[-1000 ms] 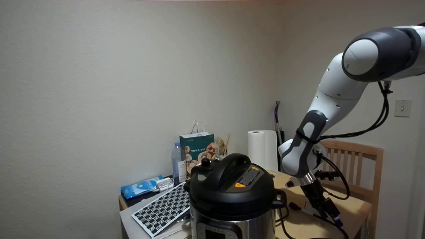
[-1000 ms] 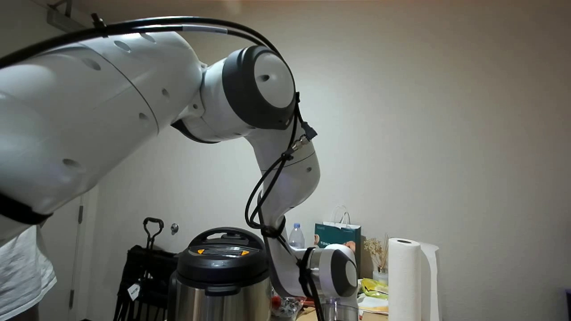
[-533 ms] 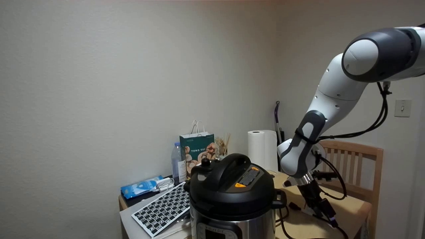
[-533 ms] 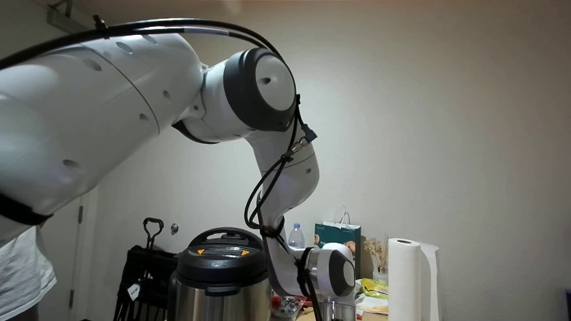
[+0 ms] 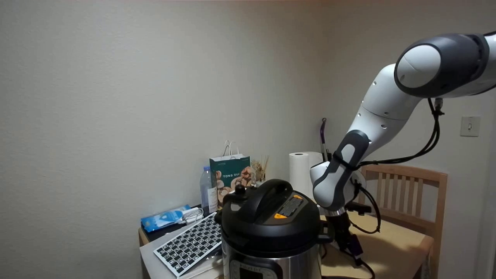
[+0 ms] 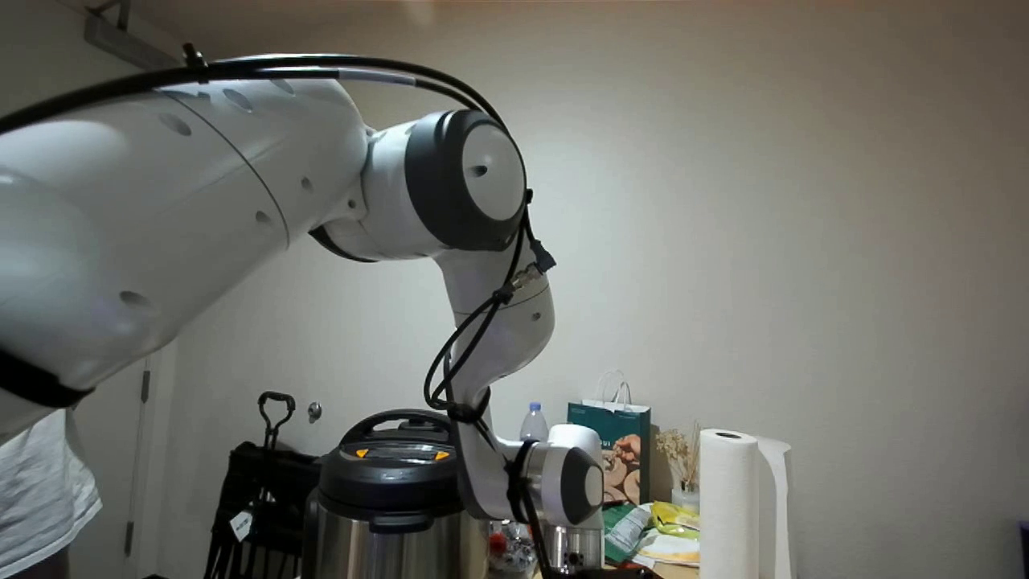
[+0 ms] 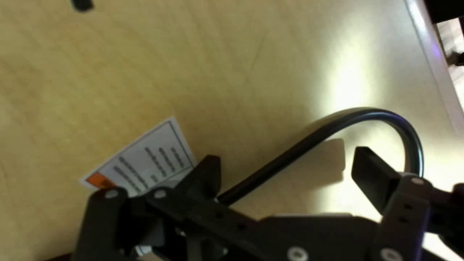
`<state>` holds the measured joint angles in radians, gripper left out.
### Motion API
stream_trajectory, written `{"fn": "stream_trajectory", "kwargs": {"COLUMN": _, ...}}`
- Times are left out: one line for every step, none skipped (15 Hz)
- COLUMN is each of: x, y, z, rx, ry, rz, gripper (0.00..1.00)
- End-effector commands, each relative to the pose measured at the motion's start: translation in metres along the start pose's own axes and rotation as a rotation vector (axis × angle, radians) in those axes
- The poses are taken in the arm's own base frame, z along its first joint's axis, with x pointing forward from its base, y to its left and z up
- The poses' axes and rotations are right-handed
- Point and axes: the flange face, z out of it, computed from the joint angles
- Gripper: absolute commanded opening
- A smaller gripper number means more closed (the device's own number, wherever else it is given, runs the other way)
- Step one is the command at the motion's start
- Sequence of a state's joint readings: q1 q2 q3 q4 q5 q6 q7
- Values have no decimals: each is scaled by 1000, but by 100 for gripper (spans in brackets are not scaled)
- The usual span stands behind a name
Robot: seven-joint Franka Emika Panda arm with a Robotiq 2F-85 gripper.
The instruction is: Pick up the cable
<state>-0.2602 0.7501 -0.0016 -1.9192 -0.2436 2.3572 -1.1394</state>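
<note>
The jaws are standing wide apart, released. In the wrist view, the black cable [image 7: 290, 155] is lying on the counter [image 7: 217, 54], crossing the gap between the jaws, then bending round in a loop and disappearing behind one of them; whether it is touching either jaw, I cannot tell. A white label [image 7: 145, 163] with an orange corner is showing on the counter, partly covered by the jaws.

In an exterior view, the arm [image 5: 381, 112] is slanting down beside the pressure cooker [image 5: 271, 223], and part of the cable is curling over the counter just beside the jaws. A wooden chair [image 5: 410, 173] is standing behind the counter. A checkered board [image 5: 190, 242] is lying on the cooker's opposite side. In both exterior views, a green paper bag [image 5: 232, 176], a plastic bottle [image 5: 205, 188] and a paper towel roll [image 5: 299, 170] are standing in the background.
</note>
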Motion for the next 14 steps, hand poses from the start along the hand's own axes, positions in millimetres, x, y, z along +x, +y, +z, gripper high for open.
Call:
{"fn": "stream_trajectory", "kwargs": {"x": 4, "y": 2, "z": 0, "rx": -7, "ry": 1, "rz": -3, "gripper": 100}}
{"fn": "stream_trajectory", "kwargs": {"x": 7, "y": 2, "z": 0, "rx": -10, "ry": 2, "rz": -5, "gripper": 100}}
{"fn": "stream_trajectory", "kwargs": {"x": 7, "y": 3, "z": 1, "rx": -11, "ry": 2, "rz": -5, "gripper": 100}}
{"fn": "stream_trajectory", "kwargs": {"x": 7, "y": 3, "z": 1, "rx": -11, "ry": 2, "rz": -5, "gripper": 100}}
{"fn": "stream_trajectory", "kwargs": {"x": 9, "y": 0, "z": 2, "rx": 6, "ry": 3, "rz": -21, "gripper": 100}}
{"fn": "stream_trajectory", "kwargs": {"x": 14, "y": -7, "z": 5, "rx": 15, "ry": 11, "rz": -48, "gripper": 100}}
{"fn": "stream_trajectory", "kwargs": {"x": 17, "y": -11, "z": 6, "rx": 14, "ry": 19, "rz": -62, "gripper": 100}}
{"fn": "stream_trajectory", "kwargs": {"x": 24, "y": -19, "z": 5, "rx": 5, "ry": 36, "rz": -91, "gripper": 100}}
{"fn": "stream_trajectory", "kwargs": {"x": 29, "y": -24, "z": 5, "rx": 3, "ry": 40, "rz": -114, "gripper": 100}}
{"fn": "stream_trajectory", "kwargs": {"x": 36, "y": -32, "z": 3, "rx": 7, "ry": 51, "rz": -147, "gripper": 100}}
{"fn": "stream_trajectory", "kwargs": {"x": 40, "y": -36, "z": 2, "rx": 7, "ry": 58, "rz": -170, "gripper": 100}}
{"fn": "stream_trajectory", "kwargs": {"x": 41, "y": -41, "z": 3, "rx": 10, "ry": 62, "rz": -195, "gripper": 100}}
{"fn": "stream_trajectory", "kwargs": {"x": 40, "y": -44, "z": 4, "rx": 13, "ry": 65, "rz": -208, "gripper": 100}}
{"fn": "stream_trajectory", "kwargs": {"x": 39, "y": -45, "z": 6, "rx": 21, "ry": 64, "rz": -219, "gripper": 100}}
